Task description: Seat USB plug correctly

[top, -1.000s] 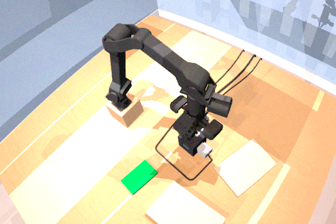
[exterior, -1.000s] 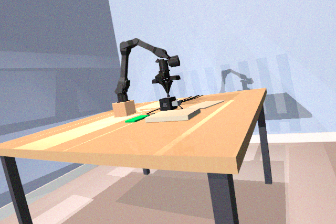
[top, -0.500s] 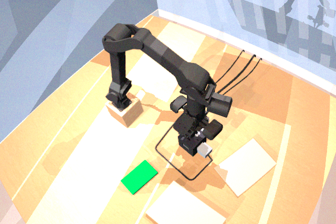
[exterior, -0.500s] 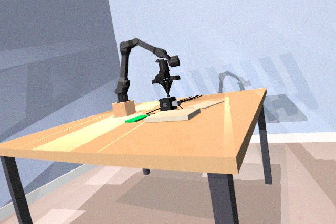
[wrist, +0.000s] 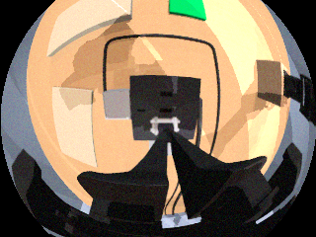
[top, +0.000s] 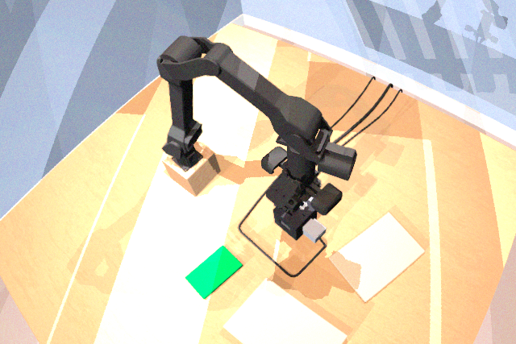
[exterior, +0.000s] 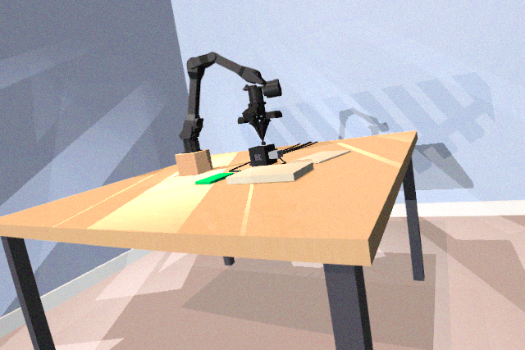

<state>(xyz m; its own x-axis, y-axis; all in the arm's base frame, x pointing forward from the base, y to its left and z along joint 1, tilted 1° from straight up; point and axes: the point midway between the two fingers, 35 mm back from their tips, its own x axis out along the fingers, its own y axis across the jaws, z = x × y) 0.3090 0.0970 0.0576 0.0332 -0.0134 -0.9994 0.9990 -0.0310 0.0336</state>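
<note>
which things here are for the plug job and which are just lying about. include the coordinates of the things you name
For the job:
- power cube (top: 287, 222) (exterior: 257, 156) (wrist: 148, 89)
- USB plug, at the fingertips
- gripper (exterior: 262, 141) (wrist: 168, 136)

Just lying about:
- green slab (top: 214, 271) (exterior: 214, 178) (wrist: 188, 8)
- two pale slabs (top: 376, 257) (exterior: 267, 175) (wrist: 74, 125)

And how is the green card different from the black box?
The green card is bright green, but the black box is dark.
The green card is thin and flat, while the black box is chunky and stands much taller.
The green card has a plain top, but the black box has little slots in its top.
Both sit on the wooden table.
</note>
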